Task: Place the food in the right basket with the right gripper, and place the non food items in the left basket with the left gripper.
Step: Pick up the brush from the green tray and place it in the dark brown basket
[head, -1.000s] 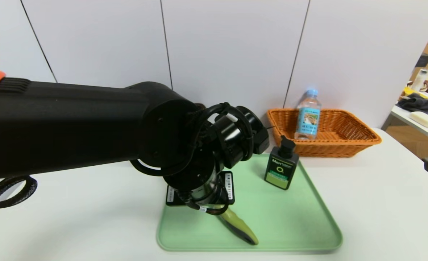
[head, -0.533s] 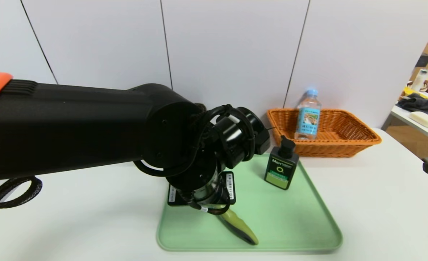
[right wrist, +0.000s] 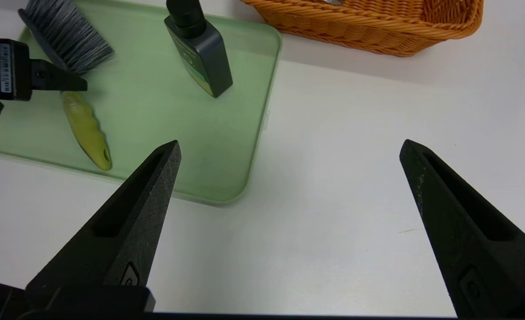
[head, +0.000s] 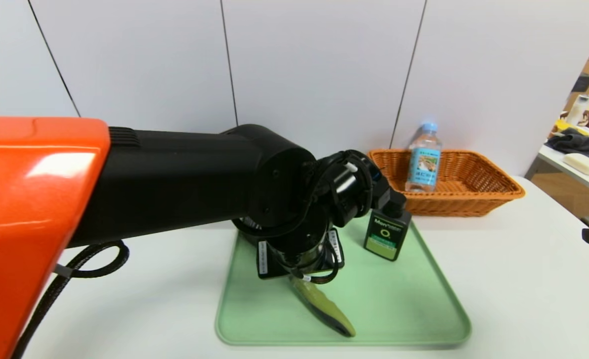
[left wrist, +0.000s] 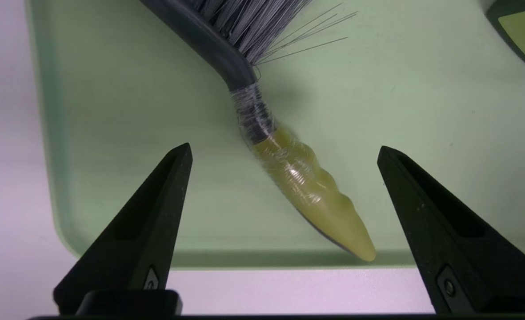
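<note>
Change since earlier frame: left arm shifted toward the tray's middle, more of its orange shell showing; all other items in place.

Left gripper (left wrist: 284,151): over the green tray (head: 414,299), pointing down, jaws spread wide with nothing between them. The brush handle lies on the tray below the gap, touching neither finger.

Scrub brush (left wrist: 306,186): flat on the tray, grey bristles toward the far side, olive-green handle tip near the tray's near edge.

Black pump bottle (head: 387,234): upright on the tray's far right part, just beside the left arm's wrist.

Water bottle (head: 424,159): upright inside the orange basket (head: 493,192), which sits on the white table (head: 523,279) beyond the tray.

Dark brown basket: not visible, hidden behind the arm.

Right gripper (right wrist: 289,149): parked above bare table to the right of the tray, jaws wide apart, empty
</note>
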